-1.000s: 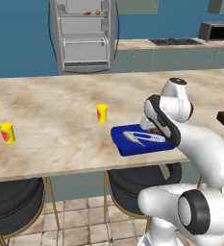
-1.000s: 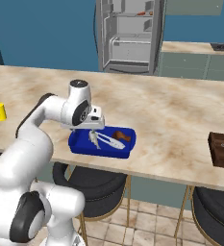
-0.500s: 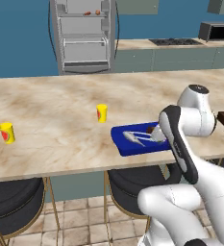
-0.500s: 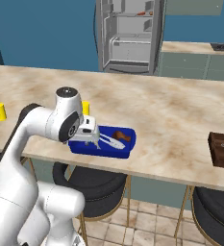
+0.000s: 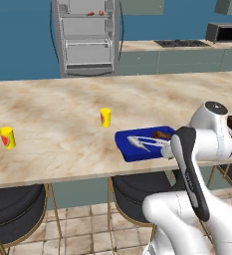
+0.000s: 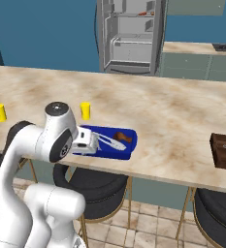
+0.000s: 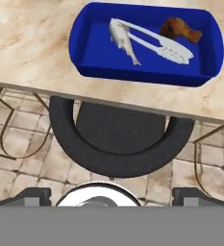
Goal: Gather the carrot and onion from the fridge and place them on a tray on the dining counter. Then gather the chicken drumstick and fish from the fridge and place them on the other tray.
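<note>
Tray: blue, near the tabletop edge.
Fish: in the tray.
Drumstick: in the tray's corner.
Jaws: wide apart, holding nothing.

No readable text, label or number anywhere

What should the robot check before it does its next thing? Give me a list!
1. Fish lying inside the blue tray: ok.
2. Chicken drumstick inside the same tray: ok.
3. Gripper open and holding nothing: ok.
4. Gripper pulled back off the counter, over the black stool, away from the tray: ok.
5. Brown tray on the counter holding the carrot and onion: cannot tell, part of it is out of view.
6. Fridge door open: ok.
</note>
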Tool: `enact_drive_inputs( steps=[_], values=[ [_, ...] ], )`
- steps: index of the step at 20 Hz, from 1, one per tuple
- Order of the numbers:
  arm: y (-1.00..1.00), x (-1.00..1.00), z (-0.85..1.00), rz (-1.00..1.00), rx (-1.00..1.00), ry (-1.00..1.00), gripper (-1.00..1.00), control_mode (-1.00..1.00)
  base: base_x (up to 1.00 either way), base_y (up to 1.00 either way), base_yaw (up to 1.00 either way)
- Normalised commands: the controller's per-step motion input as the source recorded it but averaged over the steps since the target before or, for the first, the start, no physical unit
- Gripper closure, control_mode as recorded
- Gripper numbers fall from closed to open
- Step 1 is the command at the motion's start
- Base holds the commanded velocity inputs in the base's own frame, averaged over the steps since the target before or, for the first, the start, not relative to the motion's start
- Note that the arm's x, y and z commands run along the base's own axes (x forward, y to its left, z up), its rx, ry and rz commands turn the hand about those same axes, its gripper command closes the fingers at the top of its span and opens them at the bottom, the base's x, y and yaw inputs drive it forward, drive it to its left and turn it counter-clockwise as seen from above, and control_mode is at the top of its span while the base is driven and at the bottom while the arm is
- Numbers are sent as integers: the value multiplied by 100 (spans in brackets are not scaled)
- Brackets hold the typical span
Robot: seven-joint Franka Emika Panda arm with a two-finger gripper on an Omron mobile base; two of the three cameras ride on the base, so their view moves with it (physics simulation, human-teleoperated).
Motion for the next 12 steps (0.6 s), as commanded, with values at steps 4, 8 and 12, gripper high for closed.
enact_drive_inputs(
  steps=[4,8,12],
  values=[
    [-4,-21,0,-6,0,-3,-100,100,-52,-19,-32],
    [0,0,0,0,0,0,-100,100,-31,-1,-64],
    [0,0,0,0,0,0,-100,100,-3,-58,-59]
  ],
)
